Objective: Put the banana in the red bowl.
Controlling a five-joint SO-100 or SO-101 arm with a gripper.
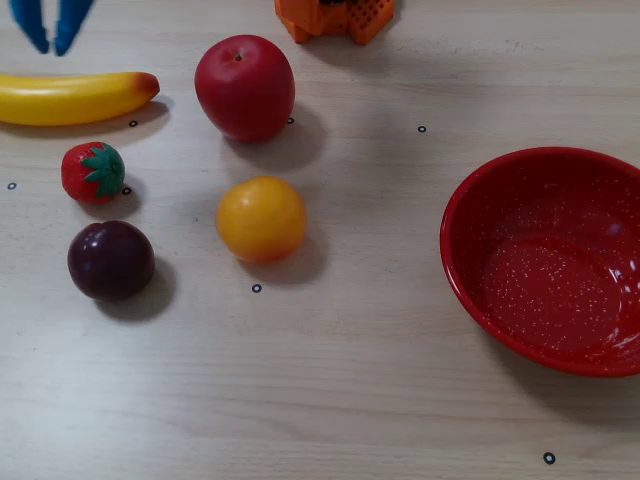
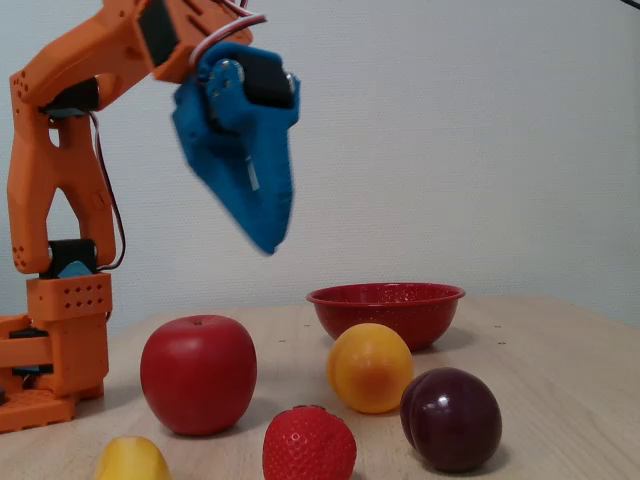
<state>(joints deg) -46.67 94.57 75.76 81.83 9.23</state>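
While nothing is yet grasped, the scene reads so:

Top view, pincer: blue gripper (image 1: pixel 47 45) at the upper left edge, tips slightly apart, pinching nothing.
Top view, banana: banana (image 1: pixel 72 97) lies just below those tips, untouched.
Top view, bowl: bowl (image 1: pixel 548 256) sits far to the right of the pincer, empty.
Side view, pincer: gripper (image 2: pixel 266 243) hangs high above the fruit; gap unreadable here.
Side view, banana: only its end (image 2: pixel 131 460) shows, below and left of the pincer.
Side view, bowl: bowl (image 2: pixel 386 310) stands beyond, to the right.
Progress: grasp, carry and drop all remain.

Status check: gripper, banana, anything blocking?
Gripper in the air, empty, jaw state unclear. Banana on table, untouched. Red bowl empty. Nothing blocking.
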